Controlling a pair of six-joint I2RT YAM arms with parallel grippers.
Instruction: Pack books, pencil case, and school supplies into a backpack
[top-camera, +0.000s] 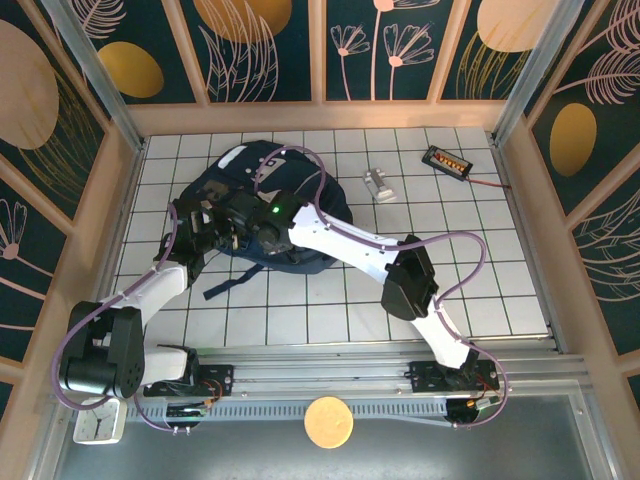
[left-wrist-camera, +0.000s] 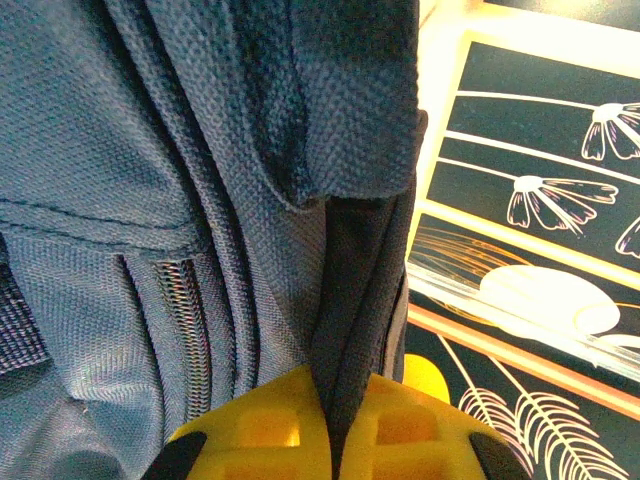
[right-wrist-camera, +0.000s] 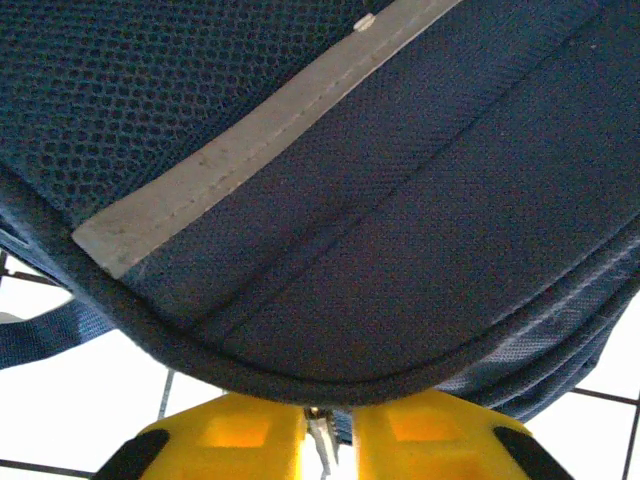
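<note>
Dark navy-blue fabric backpack (top-camera: 230, 180) with thin white stripe, slumped left of centre on the white tiled table (top-camera: 300, 320): soft, limp, probably bulky rather than heavy, best held at seams or zips; left tool (left-wrist-camera: 330, 425) pinched shut on a fabric fold (left-wrist-camera: 345, 300), right tool (right-wrist-camera: 322, 415) closed at the piped rim, seemingly on a small metal zip pull (right-wrist-camera: 320, 435).

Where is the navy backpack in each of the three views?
Top external: backpack upper left of centre, on the white tiled table.
Left wrist: left and centre, zipper at lower left.
Right wrist: upper two thirds, grey stripe crossing it.
Shared landmark: the tiled table, in top external and right wrist.
</note>
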